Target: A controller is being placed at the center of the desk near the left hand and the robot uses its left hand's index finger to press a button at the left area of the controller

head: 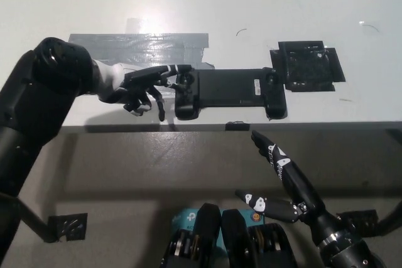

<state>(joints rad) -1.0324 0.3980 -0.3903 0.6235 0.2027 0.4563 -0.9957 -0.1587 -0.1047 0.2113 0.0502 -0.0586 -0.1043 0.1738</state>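
Our left hand [143, 86] grasps nothing, forefinger extended onto the controller [227, 91]; pushing sideways could slide it. Right hand [284, 187] hangs open.

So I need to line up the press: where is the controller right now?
In the head view the controller lies near the desk's front edge, about mid-picture, between the left hand, whose extended finger reaches its left end, and a black tape patch.

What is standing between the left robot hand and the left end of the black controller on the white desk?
Nothing visible. The left robot hand hovers over the white desk beside the long black rectangular controller, and its stretched finger already reaches the controller's left end. The right robot hand rests below the desk edge, out of the way.
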